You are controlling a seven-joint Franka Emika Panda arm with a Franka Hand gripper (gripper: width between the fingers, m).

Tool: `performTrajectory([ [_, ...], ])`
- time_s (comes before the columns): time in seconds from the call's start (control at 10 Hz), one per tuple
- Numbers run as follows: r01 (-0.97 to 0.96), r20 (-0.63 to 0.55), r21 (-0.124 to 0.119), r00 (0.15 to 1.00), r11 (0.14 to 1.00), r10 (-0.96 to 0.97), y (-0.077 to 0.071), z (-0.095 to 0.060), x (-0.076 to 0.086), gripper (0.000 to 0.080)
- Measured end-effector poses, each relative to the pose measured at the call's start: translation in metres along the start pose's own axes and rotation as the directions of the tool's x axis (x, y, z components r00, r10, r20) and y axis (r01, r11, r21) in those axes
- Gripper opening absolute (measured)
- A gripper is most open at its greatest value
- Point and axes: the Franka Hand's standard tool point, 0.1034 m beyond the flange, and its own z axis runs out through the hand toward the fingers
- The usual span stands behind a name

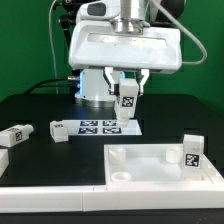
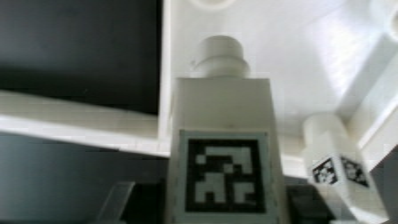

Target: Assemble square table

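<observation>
One leg post [image 1: 128,100] hangs clamped in the end effector [image 1: 128,90].

The robot's white arm [image 1: 130,12] stands nearly vertical above its wide white two-finger hand [image 1: 127,92], which points down at a slant. The fingers [image 1: 111,80] press from both sides on a short white plastic leg post with a black-and-white tag [image 1: 128,97], held upright between them.

wrist view blurred, leg post [image 2: 221,120] cut off at edge
</observation>
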Motion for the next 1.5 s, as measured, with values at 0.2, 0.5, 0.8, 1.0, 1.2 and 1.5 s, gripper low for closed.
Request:
performTrajectory([
  [0.2, -0.013, -0.041, -0.017, 0.999, 1.0, 0.012, 0.022, 0.011, 0.04, 0.029],
  [0.5, -0.015, -0.05, 0.016, 0.999, 1.0, 0.015, -0.012, 0.017, 0.072, 0.029],
  [0.8, -0.01, -0.045, 0.012, 0.999, 1.0, 0.01, -0.009, 0.018, 0.069, 0.029],
  [1.0, -0.023, -0.036, 0.021, 0.999, 1.0, 0.023, 0.008, 0.021, 0.065, 0.029],
  [1.2, -0.055, -0.033, 0.045, 0.998, 0.997, 0.057, 0.015, 0.03, 0.062, 0.029],
  [1.5, -0.074, -0.11, 0.033, 0.991, 0.997, 0.077, 0.011, 0.05, 0.057, 0.029],
])
